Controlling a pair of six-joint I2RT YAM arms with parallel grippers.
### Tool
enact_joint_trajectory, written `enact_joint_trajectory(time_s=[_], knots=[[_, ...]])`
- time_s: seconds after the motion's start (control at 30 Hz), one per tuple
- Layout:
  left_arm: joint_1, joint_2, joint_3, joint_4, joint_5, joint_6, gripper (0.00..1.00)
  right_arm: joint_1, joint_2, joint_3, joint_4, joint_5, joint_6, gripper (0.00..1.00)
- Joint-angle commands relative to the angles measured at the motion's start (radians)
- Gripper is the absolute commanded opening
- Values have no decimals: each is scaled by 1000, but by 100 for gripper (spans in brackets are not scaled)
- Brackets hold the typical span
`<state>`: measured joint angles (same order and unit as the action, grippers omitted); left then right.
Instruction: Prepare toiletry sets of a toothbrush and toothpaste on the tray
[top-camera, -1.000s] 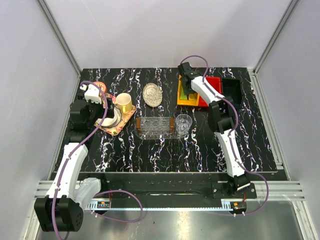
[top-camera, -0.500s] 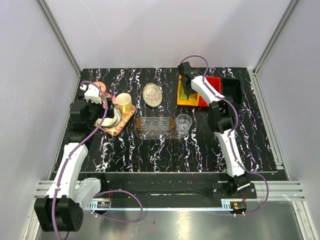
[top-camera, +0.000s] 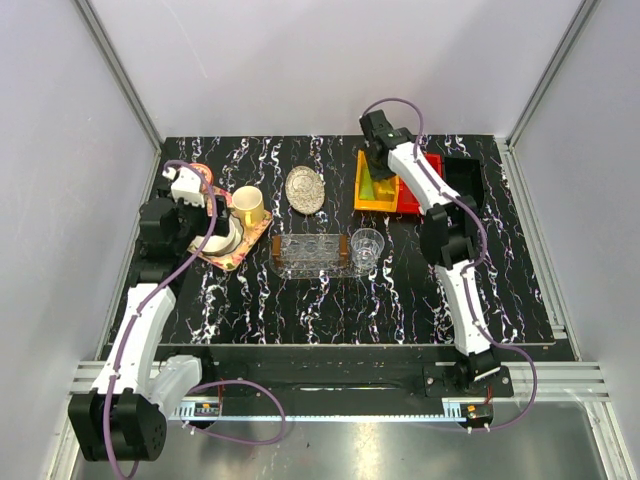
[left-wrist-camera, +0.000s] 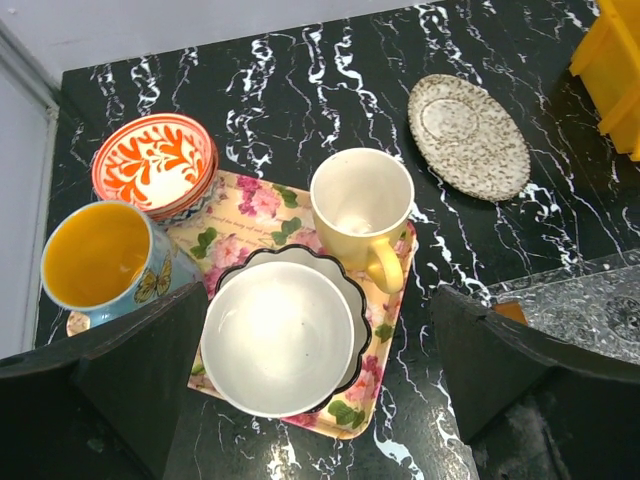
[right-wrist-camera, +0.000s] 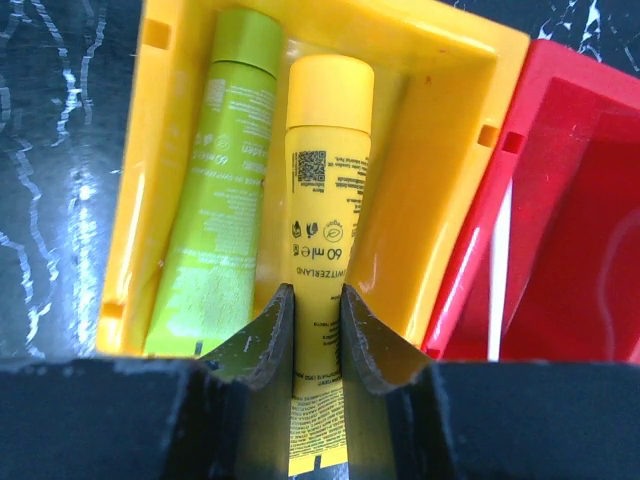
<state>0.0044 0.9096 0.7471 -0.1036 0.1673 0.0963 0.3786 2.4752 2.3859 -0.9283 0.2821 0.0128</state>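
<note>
The black marbled table (top-camera: 300, 310) carries everything. The left arm (top-camera: 140, 320) reaches up the left side, and the right arm (top-camera: 455, 270) stretches to the far right corner.

The clear tray (top-camera: 300, 268) lies mid-table with nothing of the set on it. A floral tray (left-wrist-camera: 245, 200) sits to its left under the left arm. Three bins stand side by side at the far right: a yellow bin (right-wrist-camera: 430, 150), a red bin (right-wrist-camera: 570, 200) touching its right wall, and a black bin (top-camera: 465, 180) beyond that.

The left pincer (left-wrist-camera: 320, 330) hovers over the floral tray with its jaws spread wide, holding nothing. Below it a white bowl (left-wrist-camera: 275, 335) and a pale yellow mug (left-wrist-camera: 360, 205) stand on that tray. A blue cup (left-wrist-camera: 95, 255) and an orange bowl (left-wrist-camera: 155, 160) sit at its left edge. A speckled dish (left-wrist-camera: 468, 135) lies apart to the right, and a glass (top-camera: 367, 245) stands just beside the clear tray's right end.

The right pincer (right-wrist-camera: 315, 300) is just above the yellow bin, its jaws closed on the sides of the yellow tube (right-wrist-camera: 325, 160). The tube is off the bin floor. The green tube (right-wrist-camera: 225, 180) lies just beside it on the left, in the bin. The toothbrush (right-wrist-camera: 499, 265) shows only as a thin white stick in the red bin.
</note>
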Motion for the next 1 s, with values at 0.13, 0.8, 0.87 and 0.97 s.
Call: enact_joint_trajectory(time_s=[0.13,0.8,0.87,0.97], knots=[[-20,100,175,-80,164,71,99,-6,-220,29,-67,-126,-50,1],[-398,127,294,-64,118,299,99,-6,-539,-188,-274,-787,-221,2],[-446,133,313,-85,97,361,99,-4,-565,-221,-294,-855,-263,2],[-501,155,342,-104,74,436,99,0,-601,-269,-319,-915,-312,2]])
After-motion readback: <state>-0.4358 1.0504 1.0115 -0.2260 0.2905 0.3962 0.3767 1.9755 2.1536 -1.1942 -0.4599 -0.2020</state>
